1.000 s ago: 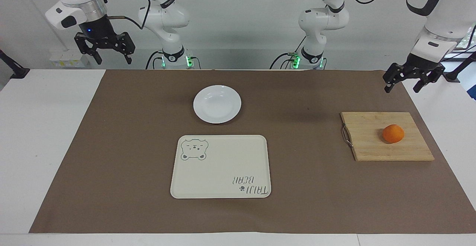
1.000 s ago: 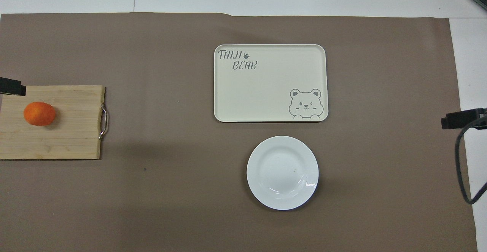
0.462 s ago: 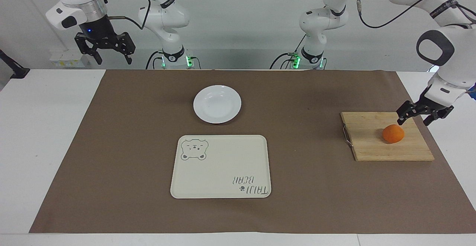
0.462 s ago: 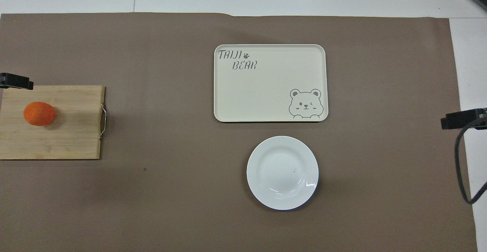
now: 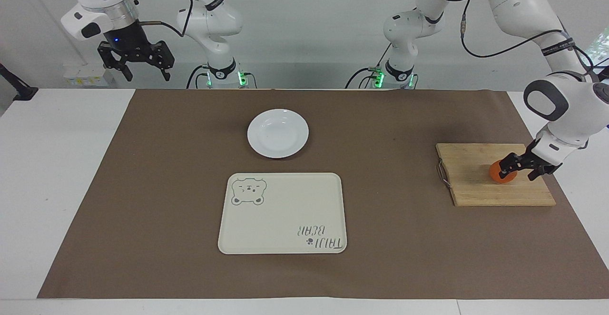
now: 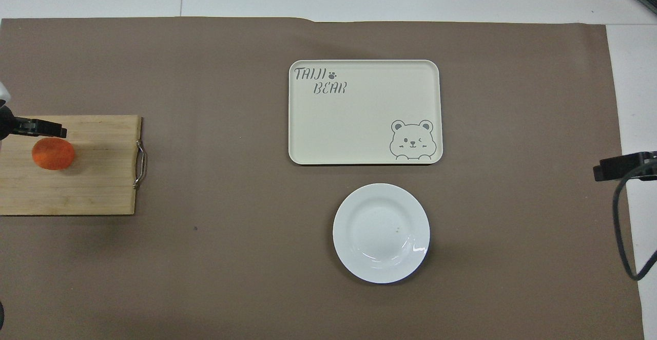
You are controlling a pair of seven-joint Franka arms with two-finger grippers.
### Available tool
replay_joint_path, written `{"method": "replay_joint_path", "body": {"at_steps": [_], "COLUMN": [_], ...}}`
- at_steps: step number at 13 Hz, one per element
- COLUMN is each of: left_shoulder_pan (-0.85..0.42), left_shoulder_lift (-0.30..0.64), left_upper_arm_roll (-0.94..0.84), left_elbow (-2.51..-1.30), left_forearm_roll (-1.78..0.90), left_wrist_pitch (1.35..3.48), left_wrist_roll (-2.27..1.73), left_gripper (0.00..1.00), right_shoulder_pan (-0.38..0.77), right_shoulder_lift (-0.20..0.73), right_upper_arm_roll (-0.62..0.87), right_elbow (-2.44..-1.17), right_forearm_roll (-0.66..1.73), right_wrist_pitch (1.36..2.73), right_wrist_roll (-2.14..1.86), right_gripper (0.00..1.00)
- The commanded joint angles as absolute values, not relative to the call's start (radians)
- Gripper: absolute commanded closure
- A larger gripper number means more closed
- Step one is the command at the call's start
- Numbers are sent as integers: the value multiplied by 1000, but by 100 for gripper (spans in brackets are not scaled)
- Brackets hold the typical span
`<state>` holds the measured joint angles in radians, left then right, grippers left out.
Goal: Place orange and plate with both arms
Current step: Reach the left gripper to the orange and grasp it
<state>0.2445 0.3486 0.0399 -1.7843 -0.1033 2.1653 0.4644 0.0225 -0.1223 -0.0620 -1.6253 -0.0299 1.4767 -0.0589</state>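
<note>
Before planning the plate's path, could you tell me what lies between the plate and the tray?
Only bare brown mat separates the plate from the tray; the overhead view shows it.

"TAIJI BEAR" lettering on cream tray (image 6: 364, 111), beside bear print

The orange (image 5: 499, 174) is sitting on the cutting board (image 5: 476, 182) toward my left arm's end of the counter (image 5: 62, 172). The plate (image 5: 278, 133) is lying nearer to me than the tray (image 5: 282, 212), mid-counter.
</note>
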Motion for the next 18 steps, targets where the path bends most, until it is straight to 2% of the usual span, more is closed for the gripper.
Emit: {"method": "replay_joint_path", "body": {"at_steps": [1, 4, 5, 6, 7, 8, 10, 13, 18], "left_shoulder_pan": [265, 288, 287, 285, 278, 273, 252, 114, -167], "left_shoulder_lift": [328, 321, 321, 325, 327, 319, 269, 210, 209], "left_upper_arm_roll": [34, 34, 34, 34, 34, 34, 29, 31, 29], "left_elbow": [-1865, -1927, -1924, -1918, -1916, -1916, -1919, -1925, -1922], "left_forearm_roll": [-118, -118, -118, -123, -123, -123, -123, -123, -121], "left_wrist_pitch": [2212, 2261, 2264, 2275, 2296, 2304, 2284, 2241, 2264], "left_wrist_roll": [521, 543, 538, 540, 540, 538, 535, 467, 159], "left_gripper": [0, 0, 26, 65, 89, 100, 100, 100, 100], "right_shoulder_pan": [17, 15, 15, 14, 5, 2, 14, 15, 15], "right_shoulder_lift": [-137, -138, -138, -138, -138, -137, -144, -144, -146], "right_upper_arm_roll": [-57, -57, -57, -58, -58, -63, -57, -58, -58], "right_elbow": [-1638, -1638, -1640, -1640, -1637, -1637, -1635, -1637, -1640], "right_forearm_roll": [-22, -8, -9, -9, -9, -8, -11, -8, -8], "right_wrist_pitch": [1460, 1456, 1462, 1460, 1460, 1460, 1462, 1473, 1485], "right_wrist_roll": [-31, -29, -40, -38, -38, -40, -40, -35, -38], "right_gripper": [0, 0, 0, 0, 0, 0, 0, 0, 0]}}
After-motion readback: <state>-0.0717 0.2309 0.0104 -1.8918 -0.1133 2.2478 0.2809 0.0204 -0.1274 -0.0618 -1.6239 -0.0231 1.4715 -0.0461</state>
